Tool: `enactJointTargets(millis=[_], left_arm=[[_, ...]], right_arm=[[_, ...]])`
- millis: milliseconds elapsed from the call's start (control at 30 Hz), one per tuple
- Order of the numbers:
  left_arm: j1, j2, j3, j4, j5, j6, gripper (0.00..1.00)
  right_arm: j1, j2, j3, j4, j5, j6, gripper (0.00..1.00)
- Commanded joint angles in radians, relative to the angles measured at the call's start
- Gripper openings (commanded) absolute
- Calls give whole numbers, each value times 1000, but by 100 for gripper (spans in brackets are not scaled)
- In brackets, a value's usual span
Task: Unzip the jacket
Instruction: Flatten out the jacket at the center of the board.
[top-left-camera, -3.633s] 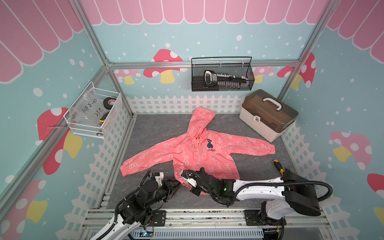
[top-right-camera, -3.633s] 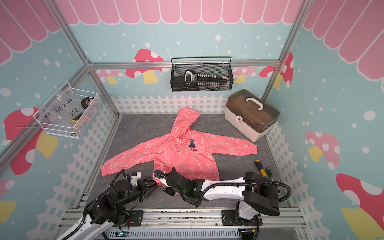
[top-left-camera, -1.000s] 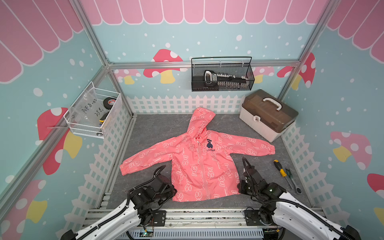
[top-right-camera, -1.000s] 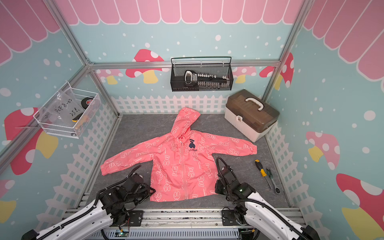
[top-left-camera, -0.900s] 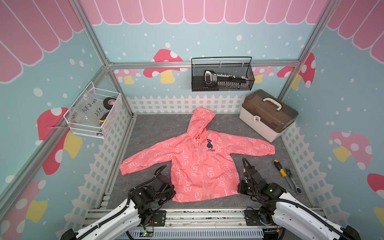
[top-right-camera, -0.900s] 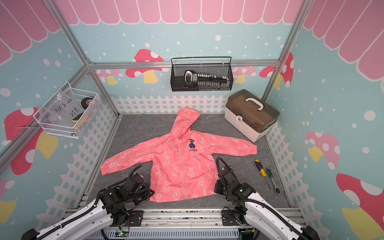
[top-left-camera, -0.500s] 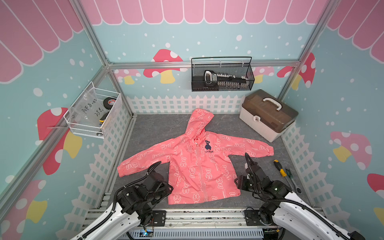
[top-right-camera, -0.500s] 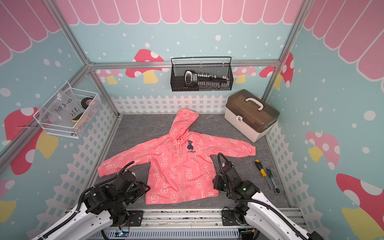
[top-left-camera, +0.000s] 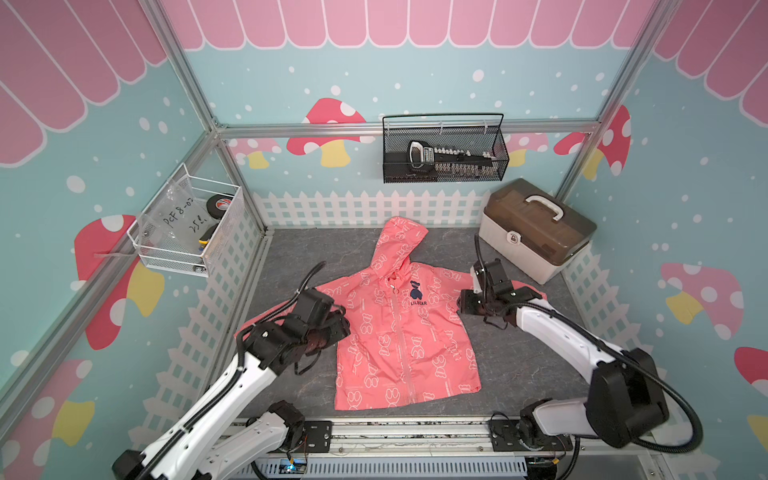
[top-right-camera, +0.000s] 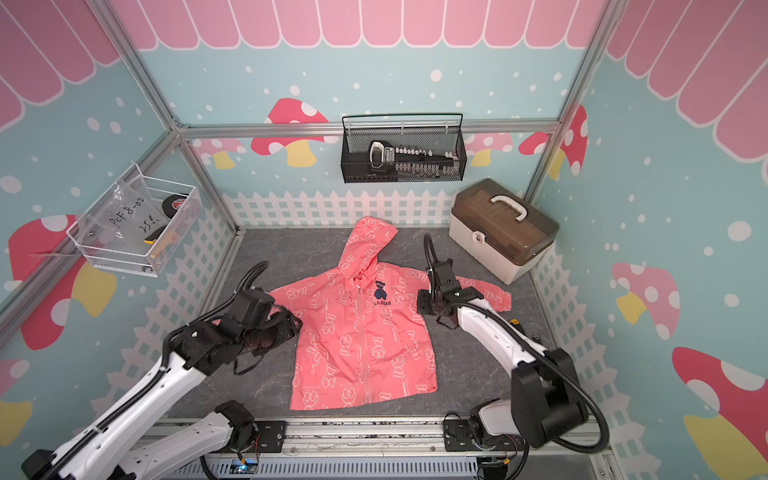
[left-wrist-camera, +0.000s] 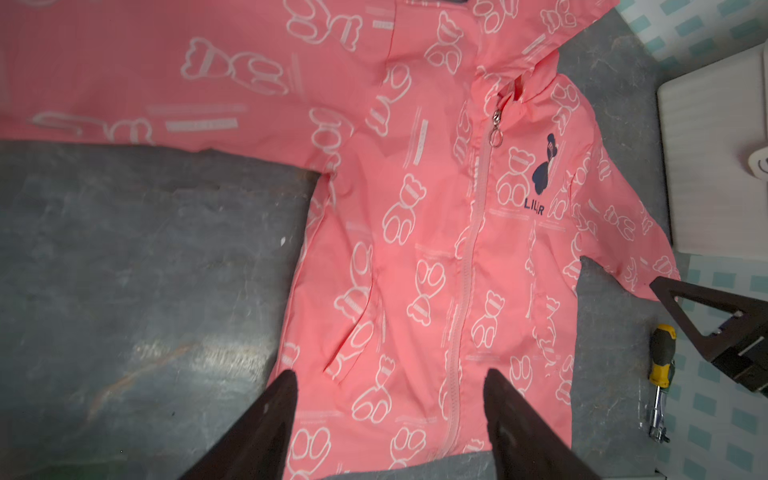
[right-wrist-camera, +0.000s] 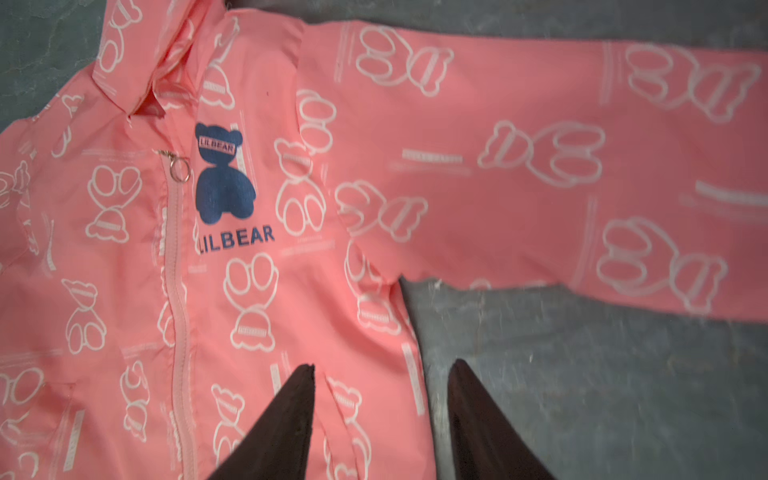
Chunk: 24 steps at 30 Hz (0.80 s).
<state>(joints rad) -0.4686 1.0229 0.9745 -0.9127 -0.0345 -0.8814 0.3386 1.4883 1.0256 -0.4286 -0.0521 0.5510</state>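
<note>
While the jacket (top-left-camera: 399, 340) lies flat and face up on the grey mat (top-left-camera: 291, 257), hood toward the back fence and hem toward the rail, both arms are over it, one at each sleeve. Look at the left gripper (left-wrist-camera: 390, 374): its jaws are spread wide with nothing between them. Its own camera has one finger over the jacket's side edge and the other just past the zipper line. In both top views it sits where the left sleeve meets the body.

Over on the other side, the right gripper (right-wrist-camera: 383, 365) is parted too, less widely, and also empty. One finger is over the pink body and the other over bare mat beside the side seam, under the armpit. Whether either gripper's tips touch the cloth, I can't tell.

And the zipper is shut right up to the collar, its ring pull (right-wrist-camera: 179, 169) lying beside the navy bear logo (right-wrist-camera: 224, 178).

Now the containers. A black mesh basket (top-left-camera: 415, 176) on the back wall holds a long black-and-silver tool set (top-left-camera: 440, 156). A white wire basket (top-left-camera: 226, 224) on the side wall holds a handwritten plastic bag (top-left-camera: 174, 212) and a roll of black tape (top-left-camera: 218, 203). Back right, the toolbox (top-left-camera: 536, 232) is closed, so its contents are hidden. A yellow-handled screwdriver (left-wrist-camera: 660, 357) lies on the mat beyond the right sleeve.
</note>
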Motion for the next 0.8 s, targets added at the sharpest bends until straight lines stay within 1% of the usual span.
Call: enactJointTargets(millis=[0, 100, 200, 233, 300, 500, 567, 600, 667, 767], left_arm=[[54, 202, 103, 169, 128, 165, 72], [53, 450, 295, 200, 154, 223, 71], [49, 682, 499, 212, 182, 263, 69], [44, 740, 562, 214, 184, 272, 68], [34, 882, 696, 215, 192, 292, 67], [12, 1207, 1022, 213, 187, 285, 60], [1, 1298, 1111, 214, 173, 282, 62], [-8, 1345, 1161, 213, 159, 288, 64], [-26, 1427, 1257, 197, 113, 311, 65], [-38, 1538, 1415, 126, -22, 326, 67]], right_arm=[[-50, 167, 114, 79, -122, -60, 37], [-97, 287, 173, 95, -159, -52, 22], [-148, 350, 156, 131, -169, -23, 13], [-164, 359, 143, 139, -166, -14, 11], [-188, 365, 106, 154, -157, -4, 8], [-222, 332, -25, 224, -152, 40, 6], [-224, 302, -74, 245, -144, 56, 3], [-224, 273, -113, 278, -144, 69, 3], [-224, 222, -173, 312, -146, 92, 2], [-224, 157, -224, 306, -145, 90, 2]])
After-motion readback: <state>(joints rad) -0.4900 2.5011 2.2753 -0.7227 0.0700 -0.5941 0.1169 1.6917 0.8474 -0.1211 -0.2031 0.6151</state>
